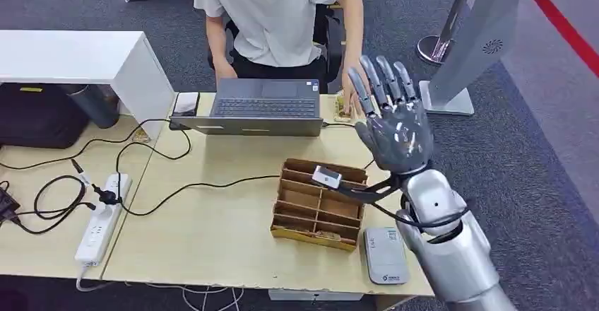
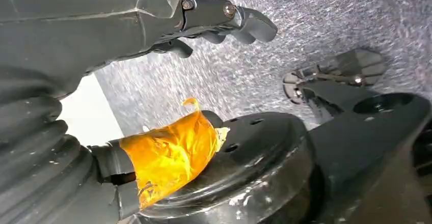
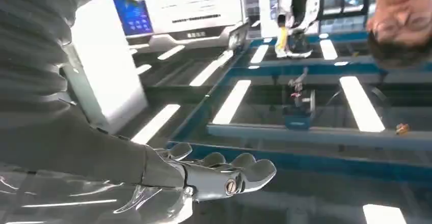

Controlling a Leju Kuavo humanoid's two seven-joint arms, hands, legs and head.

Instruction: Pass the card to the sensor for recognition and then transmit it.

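The right hand [image 1: 395, 131] is raised above the far right part of the wooden table [image 1: 212, 233], its fingers [image 1: 385, 81] stretched straight and slightly spread, with nothing gripped. In the right wrist view the same fingers [image 3: 239, 175] are seen extended against a ceiling of light strips, nothing between them. Just beyond the fingertips a person [image 1: 275, 14] in a white shirt is seated behind an open laptop [image 1: 265, 106]. Below the heel of the hand a wooden compartment tray [image 1: 318, 205] is placed, with the right wrist's small camera held above it. Nearer the wrist, a grey card reader [image 1: 386, 254] lies flat at the table's near edge. The card cannot be made out anywhere. The left hand [image 2: 214, 23] hangs over grey carpet, its fingers slightly curled and holding nothing.
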